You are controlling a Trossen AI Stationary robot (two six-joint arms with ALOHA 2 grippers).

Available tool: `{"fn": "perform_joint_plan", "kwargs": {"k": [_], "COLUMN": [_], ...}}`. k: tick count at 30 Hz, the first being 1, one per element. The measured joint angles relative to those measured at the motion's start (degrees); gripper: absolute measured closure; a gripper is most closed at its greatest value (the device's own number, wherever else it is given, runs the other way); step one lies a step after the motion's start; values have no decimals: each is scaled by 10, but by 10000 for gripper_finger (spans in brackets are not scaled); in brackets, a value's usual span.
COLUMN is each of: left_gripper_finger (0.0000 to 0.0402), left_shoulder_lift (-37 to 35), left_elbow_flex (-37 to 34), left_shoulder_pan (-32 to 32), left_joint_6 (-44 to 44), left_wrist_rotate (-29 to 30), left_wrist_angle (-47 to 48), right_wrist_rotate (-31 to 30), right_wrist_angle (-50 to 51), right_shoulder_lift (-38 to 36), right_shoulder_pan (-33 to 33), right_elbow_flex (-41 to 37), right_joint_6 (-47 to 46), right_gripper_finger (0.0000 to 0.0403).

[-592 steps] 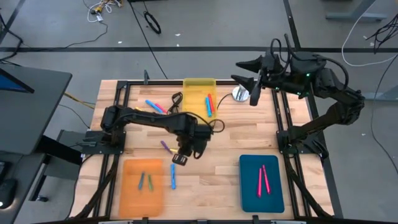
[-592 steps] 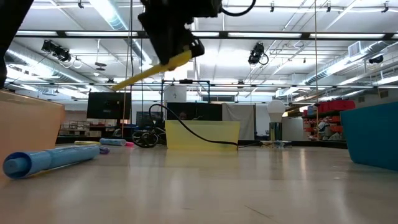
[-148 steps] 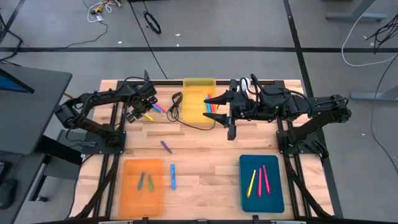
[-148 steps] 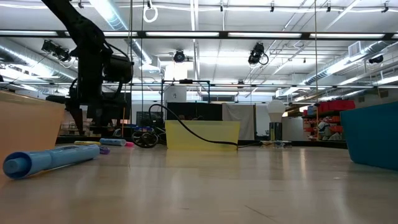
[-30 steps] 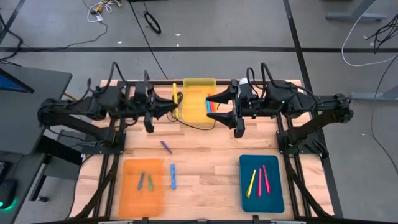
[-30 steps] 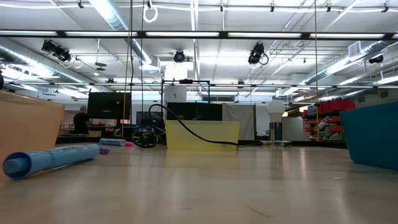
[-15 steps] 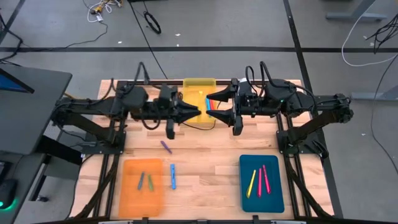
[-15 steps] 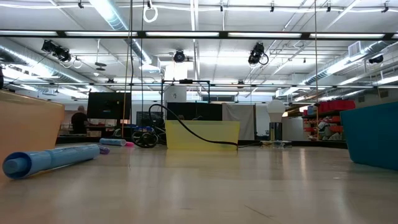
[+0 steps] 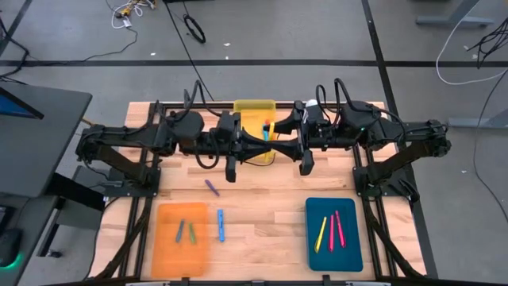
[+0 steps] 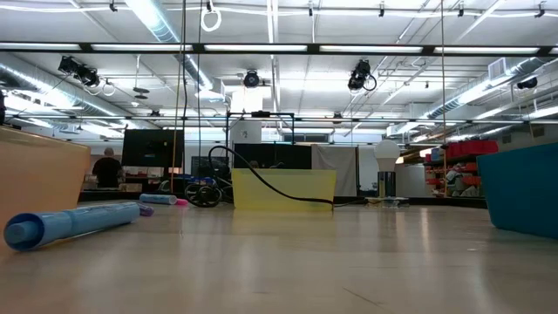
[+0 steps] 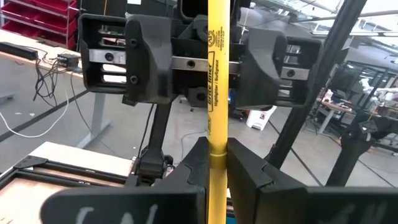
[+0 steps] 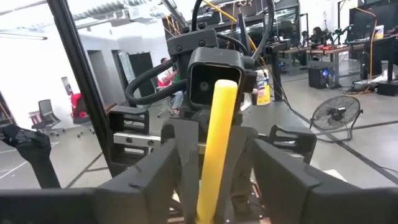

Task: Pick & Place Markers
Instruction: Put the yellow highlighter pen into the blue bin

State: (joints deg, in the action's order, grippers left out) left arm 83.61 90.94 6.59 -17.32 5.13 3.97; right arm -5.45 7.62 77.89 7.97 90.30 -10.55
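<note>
My left gripper [image 9: 255, 145] [image 11: 217, 146] reaches level from the table's left, above the yellow tray [image 9: 248, 111], and is shut on an upright yellow marker [image 11: 217, 93] [image 12: 217, 137]. My right gripper [image 9: 279, 146] [image 12: 217, 149] faces it from the right, open, with its fingers on either side of the marker's upper part and gaps showing. Blue and red markers [image 9: 267, 127] lie in the yellow tray. A purple marker [image 9: 212, 187] and a blue one [image 9: 221, 225] [image 10: 70, 222] lie flat on the table. Neither gripper shows in the low view. My left gripper pinches the yellow marker's shaft [image 11: 217, 140] between its two fingers [image 12: 184, 146], below the marker's top end [image 12: 224, 87]. The fingers come level from the table's left and lie across the marker. It stands upright, lifted clear above the yellow tray.
The orange tray [image 9: 163, 254] at the near left holds two markers [image 9: 186, 232]. The teal tray [image 9: 313, 254] at the near right holds a yellow and two pink markers [image 9: 332, 230]. A black cable [image 9: 226, 127] runs beside the yellow tray. A person [image 10: 107, 166] stands far behind the table.
My left arm has swung from the far-left part of the table toward the right, carrying the upright yellow marker over the yellow tray and up between the right gripper's fingers. The right arm moved in toward the yellow tray before that and has since stayed nearly still.
</note>
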Motion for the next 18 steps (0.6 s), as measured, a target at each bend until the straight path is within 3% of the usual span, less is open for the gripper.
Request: {"fn": "perform_joint_plan", "kwargs": {"k": [12,14,18], "left_gripper_finger": [364,339,277], "left_shoulder_lift": [0,0,0], "left_elbow_flex": [0,0,0], "left_shoulder_pan": [0,0,0], "left_joint_6": [2,1,0], "left_wrist_rotate": [12,13,13], "left_wrist_angle": [0,0,-1], "right_wrist_rotate": [6,6,6], "right_wrist_angle": [1,1,7], "right_shoulder_lift": [0,0,-1], "right_shoulder_pan": [0,0,0], "right_elbow_flex": [0,0,0], "right_joint_6": [7,10,9], "right_gripper_finger": [367,386,379]}}
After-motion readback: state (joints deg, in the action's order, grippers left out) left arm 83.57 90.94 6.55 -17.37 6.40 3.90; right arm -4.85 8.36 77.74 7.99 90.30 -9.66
